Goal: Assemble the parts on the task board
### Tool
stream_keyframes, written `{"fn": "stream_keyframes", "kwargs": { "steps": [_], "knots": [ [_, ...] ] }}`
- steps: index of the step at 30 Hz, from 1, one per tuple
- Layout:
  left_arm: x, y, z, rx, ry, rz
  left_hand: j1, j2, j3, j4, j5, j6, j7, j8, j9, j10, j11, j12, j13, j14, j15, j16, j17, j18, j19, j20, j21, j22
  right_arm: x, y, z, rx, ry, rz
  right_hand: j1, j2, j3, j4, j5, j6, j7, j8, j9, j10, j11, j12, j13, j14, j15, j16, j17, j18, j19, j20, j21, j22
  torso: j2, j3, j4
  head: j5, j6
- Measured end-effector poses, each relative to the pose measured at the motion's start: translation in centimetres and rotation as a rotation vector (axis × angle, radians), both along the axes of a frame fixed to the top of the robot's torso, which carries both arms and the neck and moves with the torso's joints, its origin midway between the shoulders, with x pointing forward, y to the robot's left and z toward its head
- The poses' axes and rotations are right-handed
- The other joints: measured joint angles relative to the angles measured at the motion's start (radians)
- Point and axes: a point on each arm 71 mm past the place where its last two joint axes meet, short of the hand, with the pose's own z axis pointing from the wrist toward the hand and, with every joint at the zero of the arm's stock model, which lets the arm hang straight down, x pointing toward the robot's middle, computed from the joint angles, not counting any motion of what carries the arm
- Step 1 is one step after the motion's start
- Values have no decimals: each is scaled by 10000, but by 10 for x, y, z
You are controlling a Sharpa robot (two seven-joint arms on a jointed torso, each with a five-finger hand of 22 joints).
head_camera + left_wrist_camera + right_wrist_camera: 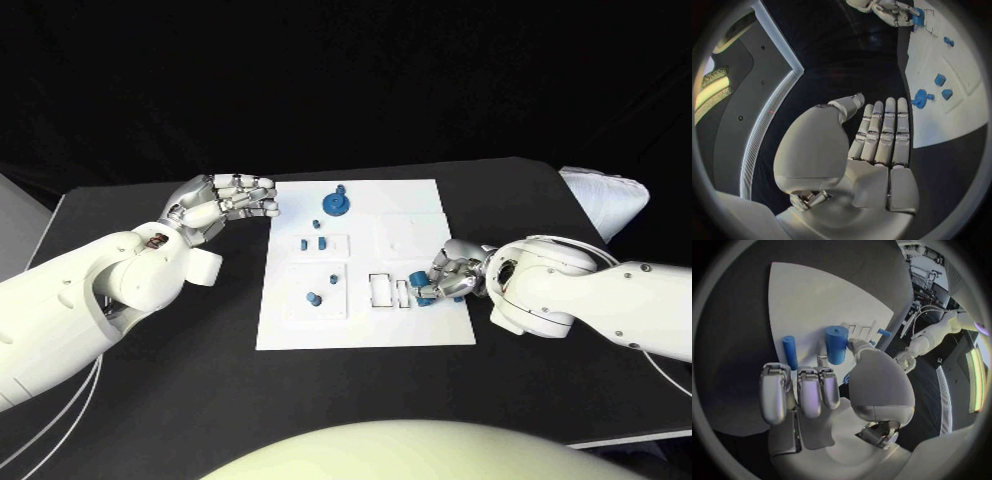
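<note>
A: You have the black tabletop (pixel 144 400), and the white task board (pixel 418 210) lies in its middle. Where are the hands?

B: Your left hand (pixel 224 205) hovers off the board's far left corner, fingers extended, holding nothing. Your right hand (pixel 447 275) sits at the board's right edge, pinching a blue cylinder (pixel 836 344).

A: Handling?

B: It looks light, stiff, probably slick; grip it mid-length, upright.

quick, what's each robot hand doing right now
Left robot hand: open, holding nothing.
Right robot hand: holding a blue cylinder part over the task board.
</note>
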Motion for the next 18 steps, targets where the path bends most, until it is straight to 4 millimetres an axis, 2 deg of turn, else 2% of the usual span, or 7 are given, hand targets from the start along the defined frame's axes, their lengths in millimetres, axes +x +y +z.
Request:
{"fn": "stream_keyframes", "kwargs": {
  "steps": [8,18],
  "knots": [
    [0,0,0,4,9,1,0,0,0,0,0,0,0,0,0,0,0,0,0,0,0,0,-1,0,0,0,1,0,1,8,19,627,-88,-143,0,0,2,-2,-1,0,0,8,54,-1,1,0,0,0,1,0,-1,1,0,0,0,-1,5,-7,0,-3,29],
    [0,0,0,2,15,-10,0,0,0,0,0,0,0,0,2,0,0,0,-1,0,0,1,-2,0,0,0,1,0,4,30,16,990,203,75,-1,1,13,-13,-7,0,0,8,53,-1,2,-41,-1,0,2,0,-1,4,0,1,0,-2,20,-13,11,14,33]
  ]
}}
